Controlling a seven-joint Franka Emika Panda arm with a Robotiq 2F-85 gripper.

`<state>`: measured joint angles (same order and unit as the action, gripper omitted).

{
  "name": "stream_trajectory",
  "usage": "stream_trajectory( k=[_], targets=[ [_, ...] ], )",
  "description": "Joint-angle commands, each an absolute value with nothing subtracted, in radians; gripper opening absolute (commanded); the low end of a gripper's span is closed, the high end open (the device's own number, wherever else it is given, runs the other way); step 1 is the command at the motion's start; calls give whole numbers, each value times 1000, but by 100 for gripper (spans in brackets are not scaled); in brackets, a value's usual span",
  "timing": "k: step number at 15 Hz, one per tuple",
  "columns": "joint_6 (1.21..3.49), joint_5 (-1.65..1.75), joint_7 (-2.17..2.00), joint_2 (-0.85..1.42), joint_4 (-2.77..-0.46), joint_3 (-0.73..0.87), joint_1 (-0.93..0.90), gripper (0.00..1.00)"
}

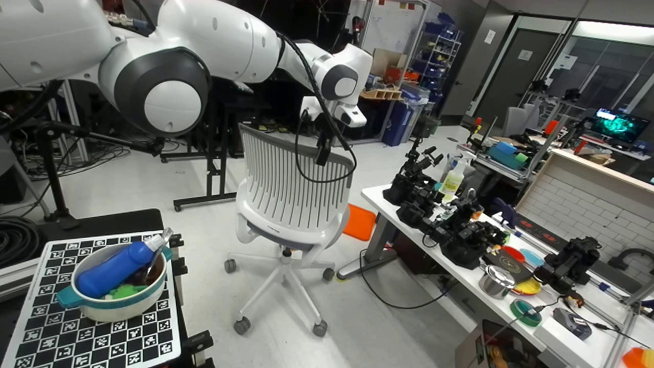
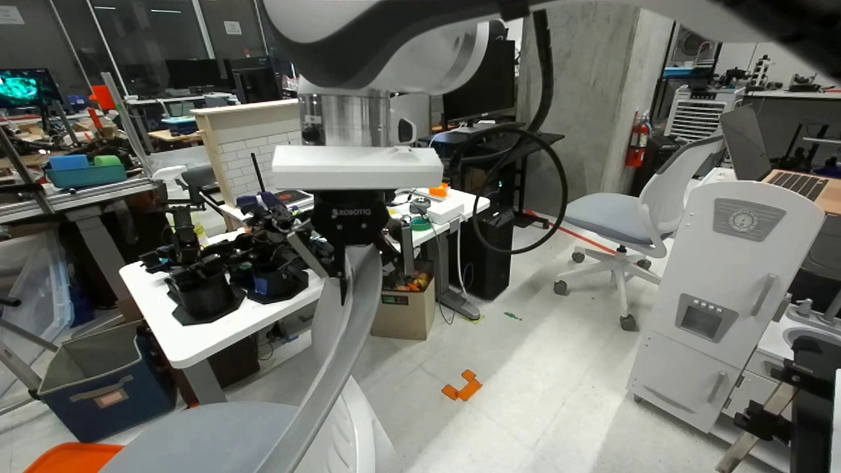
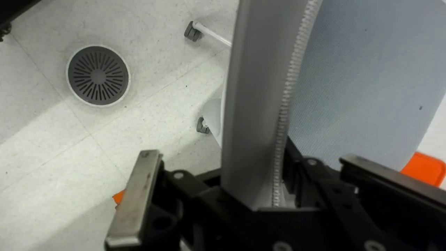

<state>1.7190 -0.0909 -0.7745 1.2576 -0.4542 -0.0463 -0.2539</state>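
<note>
My jaws are clamped on the chair (image 1: 296, 225), straddling the upper rim (image 3: 259, 104) of its backrest, one side against each face. In an exterior view the bite sits right of the rim's middle. Wrist view shows the rim at the contact, so I can tell it goes deep.

Chair is upright on the floor (image 1: 214, 245), casters (image 1: 242, 324) under it, near the white worktop (image 2: 158, 309). Arm (image 1: 225, 41) comes in from above, jaws pointing down; black cable (image 2: 565, 187) hangs off it in a loop.

Down my wrist view: rim runs from the picture's top edge into the jaws, grey-blue seat (image 3: 362, 87) to the right, round floor grille (image 3: 98, 76) to the left.

Around it: worktop carries black devices (image 2: 204, 295), a spray bottle (image 1: 452, 179) and a steel pot (image 1: 496, 281). Flat orange panel (image 1: 360, 222) near the chair at floor level. Teal-rimmed bowl (image 1: 127, 311) stands on a checkered board (image 1: 153, 332), blue bottle (image 1: 115, 271) leaning in it. Farther out I see another chair (image 2: 611, 217), a white cabinet with a dial (image 2: 709, 282), and a cardboard box (image 2: 401, 315) below the worktop's edge.
</note>
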Motion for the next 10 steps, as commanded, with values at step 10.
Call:
stream_trajectory(
  k=[10],
  targets=[
    [1720, -159, -945, 1307, -468, -89, -324, 5]
  ],
)
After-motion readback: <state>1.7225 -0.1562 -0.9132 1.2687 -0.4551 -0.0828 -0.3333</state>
